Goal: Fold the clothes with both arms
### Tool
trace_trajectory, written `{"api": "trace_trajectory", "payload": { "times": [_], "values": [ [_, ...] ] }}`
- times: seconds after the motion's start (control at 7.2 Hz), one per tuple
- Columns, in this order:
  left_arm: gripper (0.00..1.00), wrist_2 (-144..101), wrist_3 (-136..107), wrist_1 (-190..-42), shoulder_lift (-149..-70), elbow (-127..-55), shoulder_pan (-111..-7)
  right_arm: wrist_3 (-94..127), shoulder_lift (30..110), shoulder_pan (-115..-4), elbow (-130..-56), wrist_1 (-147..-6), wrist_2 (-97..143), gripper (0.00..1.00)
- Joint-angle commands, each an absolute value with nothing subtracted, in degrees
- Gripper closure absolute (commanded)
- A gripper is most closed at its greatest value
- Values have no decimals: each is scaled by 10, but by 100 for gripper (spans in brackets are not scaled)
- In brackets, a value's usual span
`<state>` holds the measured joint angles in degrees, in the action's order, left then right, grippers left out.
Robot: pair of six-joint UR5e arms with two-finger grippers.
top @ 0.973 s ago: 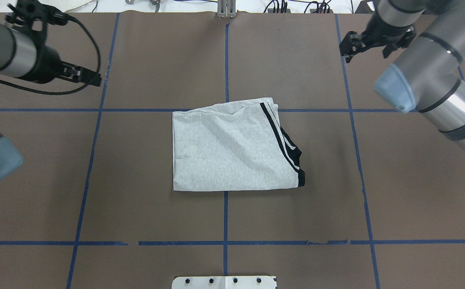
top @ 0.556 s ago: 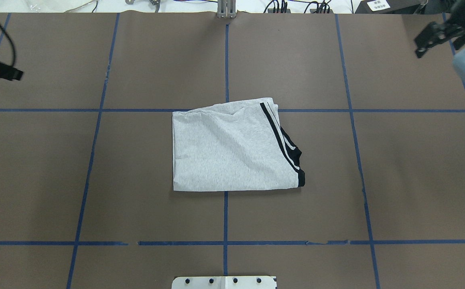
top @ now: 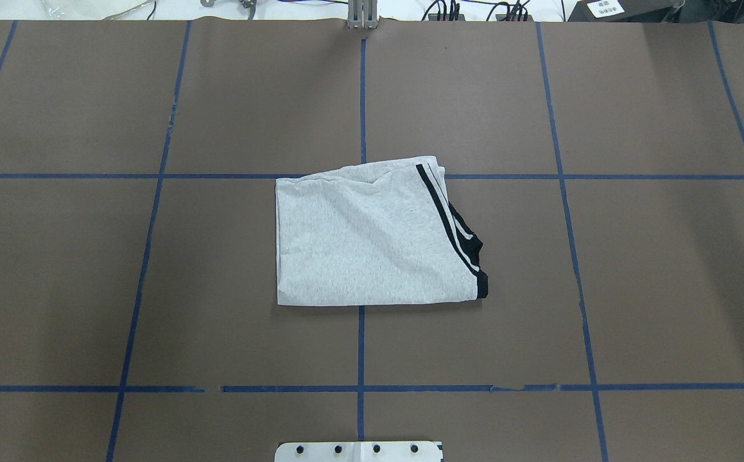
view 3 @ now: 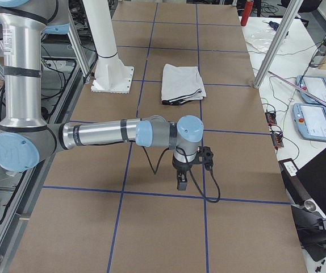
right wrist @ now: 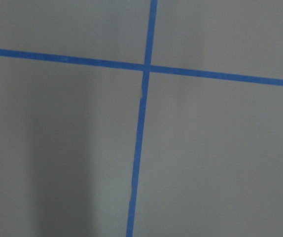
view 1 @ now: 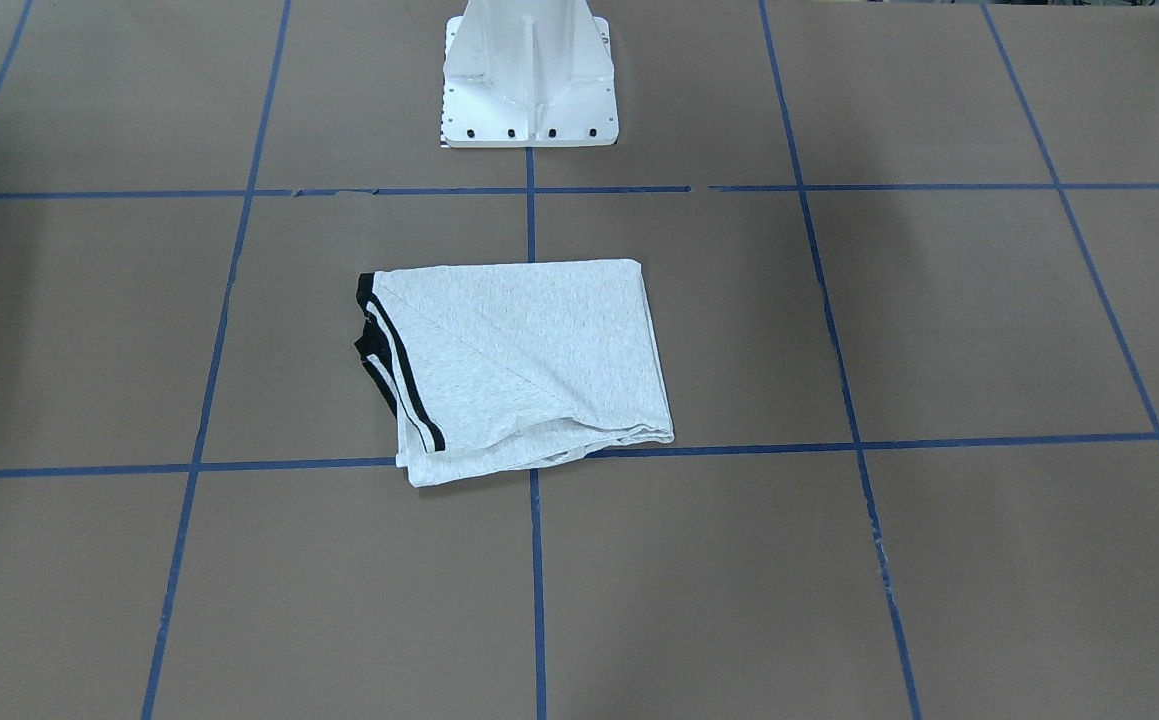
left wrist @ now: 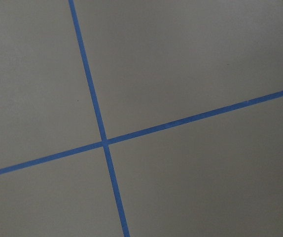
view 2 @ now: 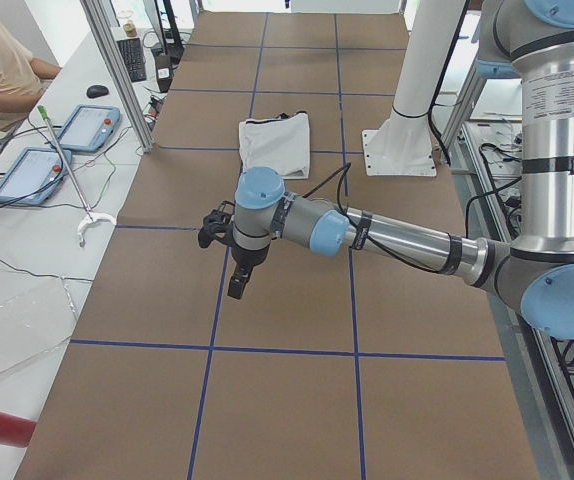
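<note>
We see folded T-shirt (top: 372, 244) at bench (top: 667, 289) centre, well apart from left fingers (view 2: 237, 286) and right fingers (view 3: 181, 182); their opening we can't tell.

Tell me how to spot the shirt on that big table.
Look at the big brown table with blue tape lines. In the middle, near the white pedestal, lies a folded T-shirt. It is the only cloth there, light grey with black stripes along one edge.
</note>
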<state>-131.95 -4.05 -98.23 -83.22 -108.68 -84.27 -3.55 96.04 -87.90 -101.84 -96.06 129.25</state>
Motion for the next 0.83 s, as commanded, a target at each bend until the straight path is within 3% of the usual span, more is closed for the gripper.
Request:
{"api": "trace_trajectory", "payload": {
  "times": [0.0, 0.69],
  "values": [
    [0, -1338, -39, -982, -801, -1086, -850, -32, 1001, -884, -1021, -904, 1295, 0],
    [0, -1336, -38, -971, -785, -1078, -853, -30, 992, -884, -1026, -910, 1300, 0]
  ]
}}
